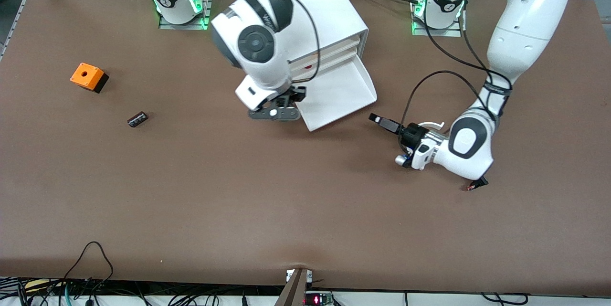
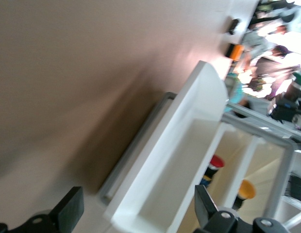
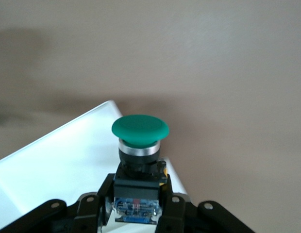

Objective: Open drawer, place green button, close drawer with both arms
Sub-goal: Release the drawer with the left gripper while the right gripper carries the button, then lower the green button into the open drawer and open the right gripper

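The left gripper (image 1: 382,122) is moving low over the brown table (image 1: 238,201), its fingers (image 2: 68,208) spread apart and holding nothing, pointed at the drawer so that it is probably ready for the closing push; the right gripper (image 1: 279,105) is hanging over the front corner of the drawer (image 1: 341,93), its fingers clenched on the blocky black body of the button (image 3: 139,160), green cap pointing away from the palm, presumably for a drop into the tray; the drawer is standing pulled out, a shallow, smooth white plastic tray with a raised front lip; the cabinet (image 1: 320,5) is a glossy white box; a small dark cylinder (image 1: 137,119) and an orange box (image 1: 88,77) with a hole are lying apart toward the right arm's end, the box farther from the camera.
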